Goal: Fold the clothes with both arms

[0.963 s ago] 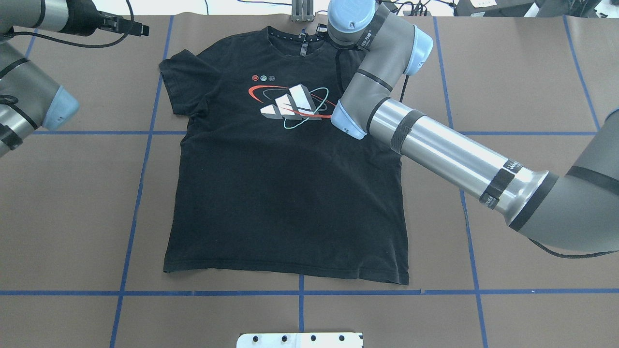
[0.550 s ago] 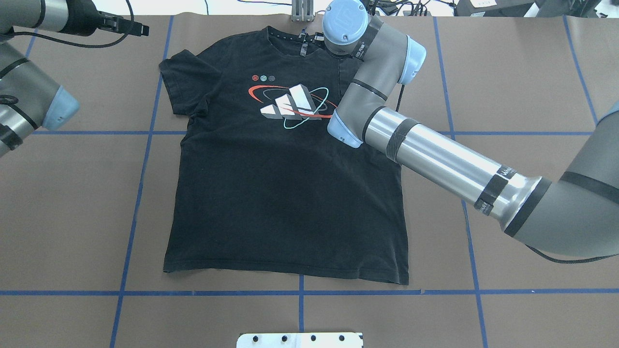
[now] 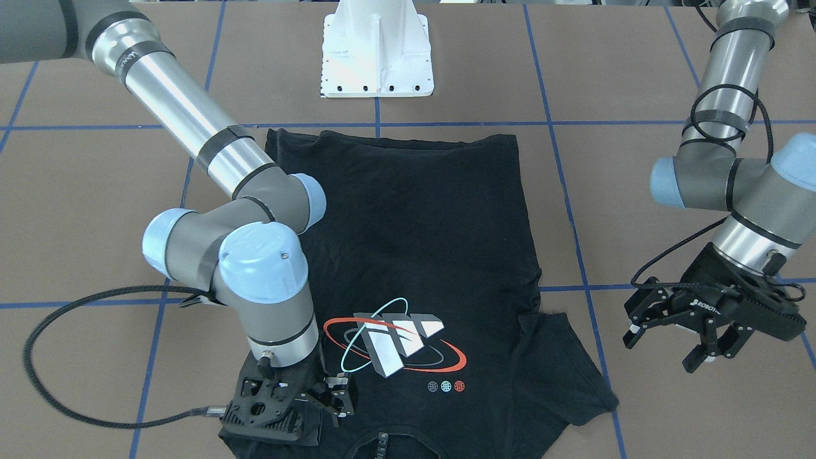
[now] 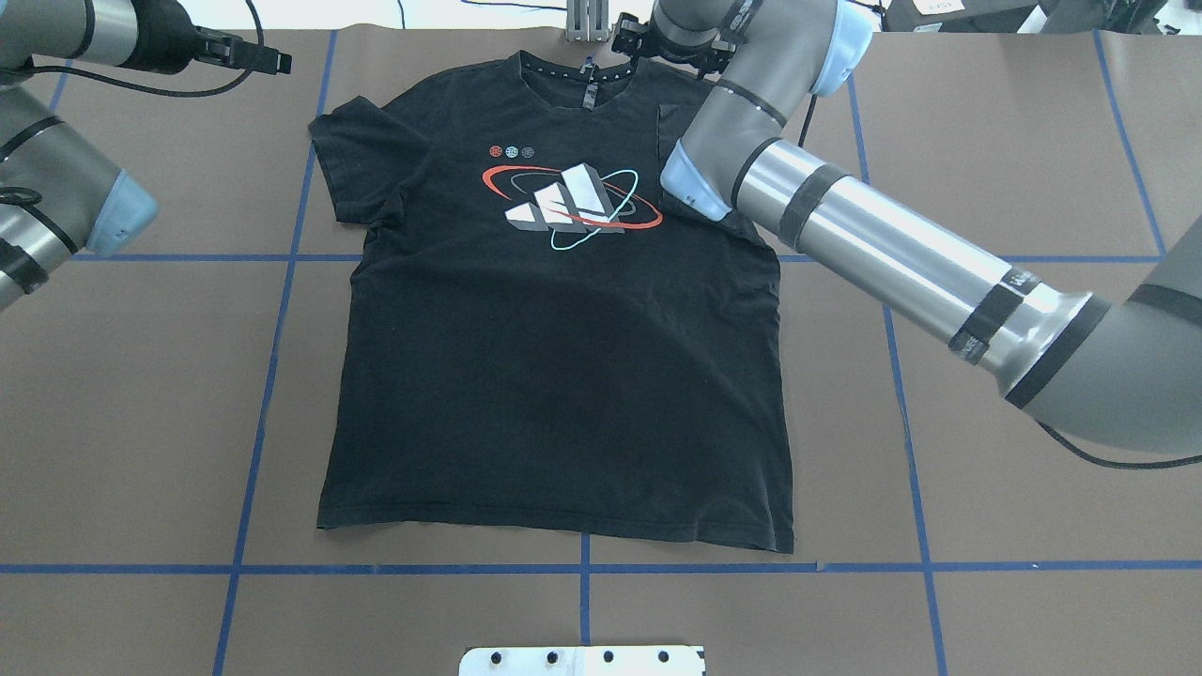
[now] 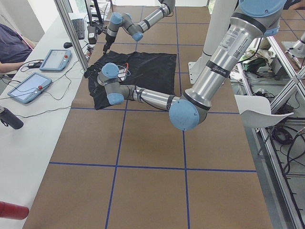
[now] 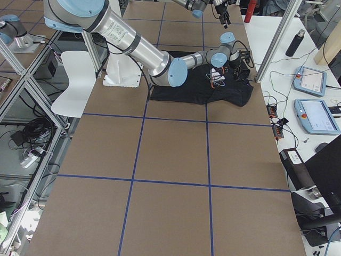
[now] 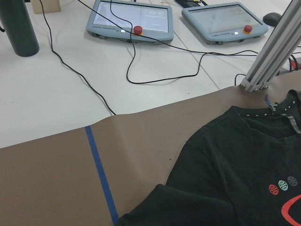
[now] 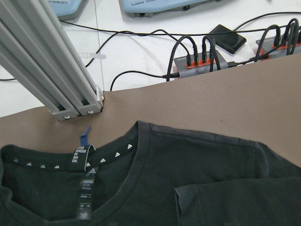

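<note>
Item 1. T-shirt (image 4: pixel 563 376): black, flat on the brown table (image 4: pixel 1033 141) at the centre of the overhead frame. Print (image 4: pixel 568 207) up, collar (image 4: pixel 582 70) toward the top edge, hem toward the bottom. Left sleeve (image 4: pixel 343 141) spread out at upper left. Right sleeve (image 4: pixel 665 127) turned in over the chest, beside the print

Item 2. Right gripper (image 3: pixel 341 400): lower left of the front-facing frame, rising above the shoulder next to the collar, clear of the cloth. Its own body partly hides the fingers, but they are opening and pinch no fabric

Item 3. Left gripper (image 3: pixel 663 349): right side of the front-facing frame, fingers spread wide with nothing between them. It hangs above bare table, near the left sleeve but apart from it

Item 4. Step in hand, as I judge it: the right gripper has let go of the turned-in right sleeve and is moving away; the left sleeve is next. The fold has already begun

Item 5. Handling notes
- The left gripper wants to come in low at the end of the left sleeve, to fold it in
- It should close on both layers, not the top one alone
- Thin cotton slides: a shallow bite may slip, a deep one drags and wrinkles the body
- Lift both sides level and together, or the shirt skews
- Mind the turned-in right sleeve, since a lopsided pull could flop it out again
</note>
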You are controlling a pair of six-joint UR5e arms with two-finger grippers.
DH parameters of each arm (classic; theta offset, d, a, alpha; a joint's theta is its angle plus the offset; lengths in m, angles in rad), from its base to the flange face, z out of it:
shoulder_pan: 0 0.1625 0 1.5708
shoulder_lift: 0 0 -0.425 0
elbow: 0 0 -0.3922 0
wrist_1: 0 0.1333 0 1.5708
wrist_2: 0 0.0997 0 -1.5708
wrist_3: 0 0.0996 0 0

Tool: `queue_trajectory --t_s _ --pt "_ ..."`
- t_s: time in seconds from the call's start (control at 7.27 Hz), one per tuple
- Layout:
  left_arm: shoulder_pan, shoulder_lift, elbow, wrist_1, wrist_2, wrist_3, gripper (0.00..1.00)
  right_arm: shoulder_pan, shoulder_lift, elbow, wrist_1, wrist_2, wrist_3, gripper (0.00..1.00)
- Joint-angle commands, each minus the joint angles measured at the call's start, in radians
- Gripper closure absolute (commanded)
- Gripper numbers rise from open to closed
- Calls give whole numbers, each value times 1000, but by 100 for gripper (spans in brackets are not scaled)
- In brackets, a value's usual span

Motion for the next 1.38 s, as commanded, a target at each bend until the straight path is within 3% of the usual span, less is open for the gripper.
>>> queue_trajectory --t_s 0.0,0.14,0.41,0.55,0.96,1.1,1.24 --pt "36 -44 81 0 109 -3 0 96 -135 140 0 134 -137 0" --pt "46 -70 125 -2 155 -3 0 142 -289 301 -3 188 -214 0" --pt "79 -92 224 -43 224 -2 0 182 -541 635 -177 225 -398 0" --pt "96 -131 288 -43 239 0 0 182 -596 697 -194 224 -438 0" --pt "117 -227 483 -63 294 9 0 181 -622 698 -180 218 -438 0" --pt "129 -230 506 -85 296 9 3 181 -622 698 -180 214 -438 0" --pt "132 -230 519 -86 300 9 12 181 -621 698 -180 213 -438 0"
